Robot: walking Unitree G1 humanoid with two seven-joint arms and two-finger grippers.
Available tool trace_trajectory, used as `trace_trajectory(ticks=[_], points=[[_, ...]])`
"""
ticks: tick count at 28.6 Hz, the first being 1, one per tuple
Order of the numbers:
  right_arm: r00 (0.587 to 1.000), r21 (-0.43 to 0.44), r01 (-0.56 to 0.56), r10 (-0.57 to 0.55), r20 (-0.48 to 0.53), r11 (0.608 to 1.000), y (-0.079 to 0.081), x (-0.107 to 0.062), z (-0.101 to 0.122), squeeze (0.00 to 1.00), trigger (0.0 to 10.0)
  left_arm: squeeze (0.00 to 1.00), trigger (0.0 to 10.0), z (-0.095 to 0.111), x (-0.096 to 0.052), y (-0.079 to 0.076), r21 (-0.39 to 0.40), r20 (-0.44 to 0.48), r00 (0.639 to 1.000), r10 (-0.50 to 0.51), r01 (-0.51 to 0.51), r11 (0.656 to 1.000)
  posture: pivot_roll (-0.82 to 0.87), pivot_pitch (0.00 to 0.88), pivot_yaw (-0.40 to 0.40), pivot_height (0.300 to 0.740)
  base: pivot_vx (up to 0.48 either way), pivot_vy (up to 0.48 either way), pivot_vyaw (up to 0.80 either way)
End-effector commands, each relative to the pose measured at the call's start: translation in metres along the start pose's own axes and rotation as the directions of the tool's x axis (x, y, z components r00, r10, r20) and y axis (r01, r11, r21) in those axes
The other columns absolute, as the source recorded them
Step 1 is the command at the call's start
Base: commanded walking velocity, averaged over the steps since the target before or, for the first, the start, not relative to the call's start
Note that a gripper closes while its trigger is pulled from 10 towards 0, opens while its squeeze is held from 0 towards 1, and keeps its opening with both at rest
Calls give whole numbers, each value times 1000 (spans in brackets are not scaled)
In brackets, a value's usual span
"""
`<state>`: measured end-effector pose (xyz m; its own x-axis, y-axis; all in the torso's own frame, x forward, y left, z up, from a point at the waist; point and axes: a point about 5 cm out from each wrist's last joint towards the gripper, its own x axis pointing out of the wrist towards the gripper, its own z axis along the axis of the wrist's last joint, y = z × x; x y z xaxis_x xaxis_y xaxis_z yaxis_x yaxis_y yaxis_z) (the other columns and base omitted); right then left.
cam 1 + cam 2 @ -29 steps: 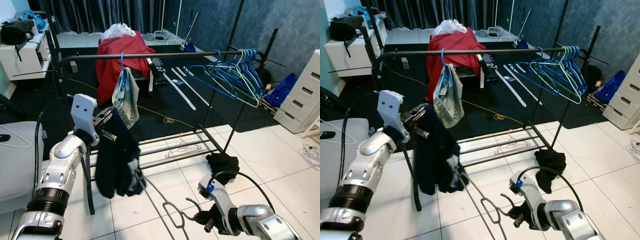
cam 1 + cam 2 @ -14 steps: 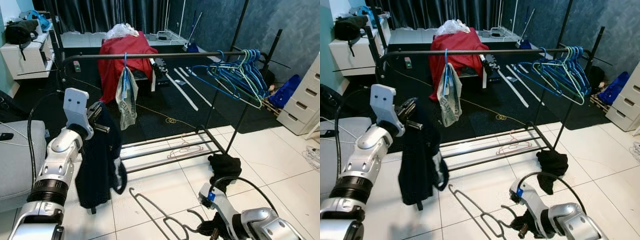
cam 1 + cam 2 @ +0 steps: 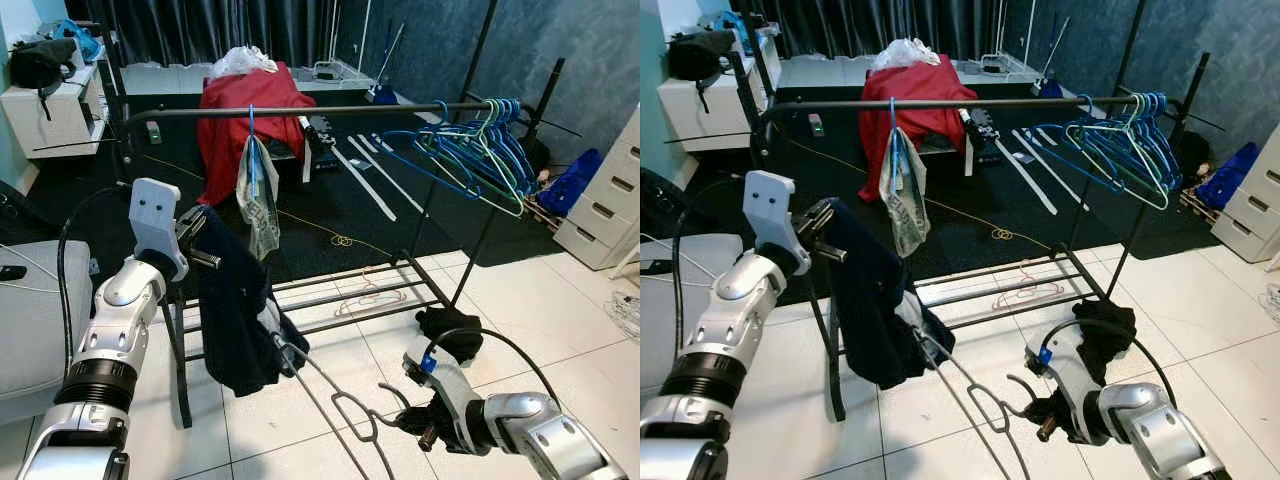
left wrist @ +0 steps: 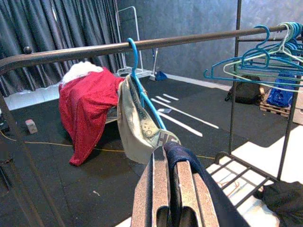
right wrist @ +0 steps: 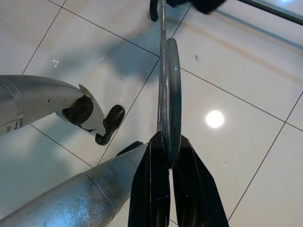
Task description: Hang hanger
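Dark garment (image 3: 238, 315) pinched in left tool (image 4: 169, 189), right tool (image 5: 169, 163) clamped on grey hanger (image 3: 340, 405) — no legible writing

The left arm (image 3: 115, 330) is reaching up and forward, bent at the elbow, with its wrist raised to about chest height. The left gripper (image 3: 196, 240) is pointing toward the robot's right, and its two black fingers (image 4: 154, 189) are pressing together on a fold of dark cloth (image 4: 189, 163). The right arm (image 3: 520, 435) is lying low and angling inward across the body. The right gripper (image 3: 418, 432) is pointing down and to the robot's left, its fingers (image 5: 151, 189) pinching the thin wire of a hanger (image 5: 168, 94) between them.
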<state>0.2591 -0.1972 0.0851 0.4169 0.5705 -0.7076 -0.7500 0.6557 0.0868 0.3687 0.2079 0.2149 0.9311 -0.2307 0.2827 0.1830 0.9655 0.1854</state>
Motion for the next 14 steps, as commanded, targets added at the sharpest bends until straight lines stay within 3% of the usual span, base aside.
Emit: trace_trajectory(ticks=[1, 14], points=[[1000, -3, 8, -8, 4, 1000, -1, -3, 3, 0, 10000, 0, 0, 7, 2, 0, 24, 33, 999, -14, 13, 1000, -105, 52, -33, 740, 0, 0, 0], [1000, 19, -17, 17, 1, 1000, -1, 0, 1, 0, 10000, 0, 0, 9, 3, -1, 22, 34, 999, -26, 25, 999, -102, 53, -32, 740, 0, 0, 0]])
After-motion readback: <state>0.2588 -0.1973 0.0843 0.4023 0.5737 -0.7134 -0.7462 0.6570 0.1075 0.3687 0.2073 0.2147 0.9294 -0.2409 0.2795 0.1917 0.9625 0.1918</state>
